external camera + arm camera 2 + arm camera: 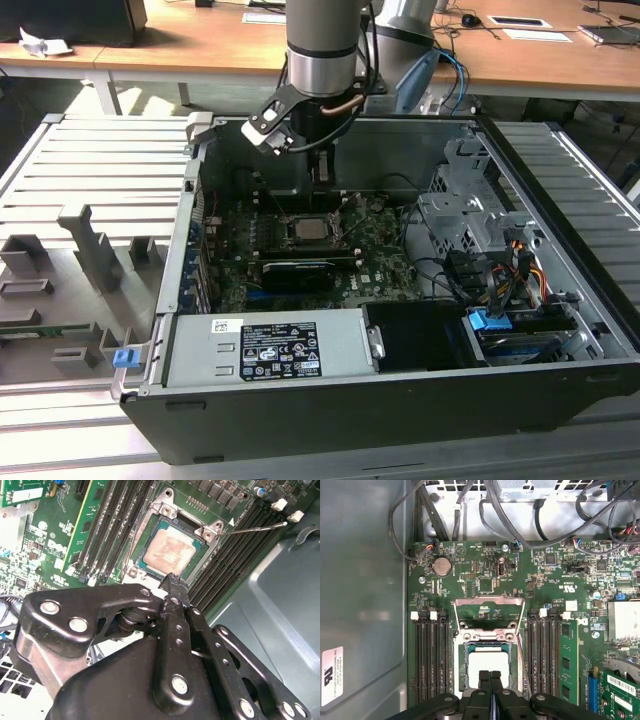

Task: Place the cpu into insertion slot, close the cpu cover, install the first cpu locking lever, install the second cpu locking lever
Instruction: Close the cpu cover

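— What's under you?
— The cpu (170,550), pale blotched top up, lying in the insertion slot (150,527) on the green board (50,540). Long black memory slots (112,525) run on either side.
— And your fingers (175,605)?
— Pressed together, nothing between them, tips close by the chip's edge. Touching or not, I can't tell.
— Anything else?
— A thin metal rod (260,527) juts across the memory slots toward two white clips (280,504). Past those slots is the grey case wall (280,595).

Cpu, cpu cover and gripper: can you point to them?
cpu (489,661): first wrist view, middle of its silvery top.
cpu cover (490,600): first wrist view, metal bar of the open frame.
gripper (490,676): first wrist view, between its shut fingertips.
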`<state>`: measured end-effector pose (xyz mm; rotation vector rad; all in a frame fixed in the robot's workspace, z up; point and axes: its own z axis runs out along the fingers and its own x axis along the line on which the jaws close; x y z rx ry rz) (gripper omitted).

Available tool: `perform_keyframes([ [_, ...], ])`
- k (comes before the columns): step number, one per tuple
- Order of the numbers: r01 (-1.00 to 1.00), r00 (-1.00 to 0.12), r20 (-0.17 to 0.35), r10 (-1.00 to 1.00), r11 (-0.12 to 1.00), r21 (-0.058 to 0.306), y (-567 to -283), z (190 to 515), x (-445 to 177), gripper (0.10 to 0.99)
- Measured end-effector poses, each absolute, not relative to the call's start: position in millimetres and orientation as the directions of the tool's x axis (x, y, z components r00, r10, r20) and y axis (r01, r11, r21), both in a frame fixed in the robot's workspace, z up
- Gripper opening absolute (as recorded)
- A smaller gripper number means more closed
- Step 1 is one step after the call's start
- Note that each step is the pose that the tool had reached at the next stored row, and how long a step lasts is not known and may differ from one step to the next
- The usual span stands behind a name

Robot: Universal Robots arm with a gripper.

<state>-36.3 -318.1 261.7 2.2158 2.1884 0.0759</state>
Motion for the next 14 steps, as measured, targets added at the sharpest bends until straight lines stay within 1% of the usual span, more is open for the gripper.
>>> perform_keyframes([
  [5,0.999,0.012,0.016,1.000,-0.013,0.053,-317,271,-36,0.106],
  [14,0.999,0.012,0.016,1.000,-0.013,0.053,-317,271,-21,0.106],
])
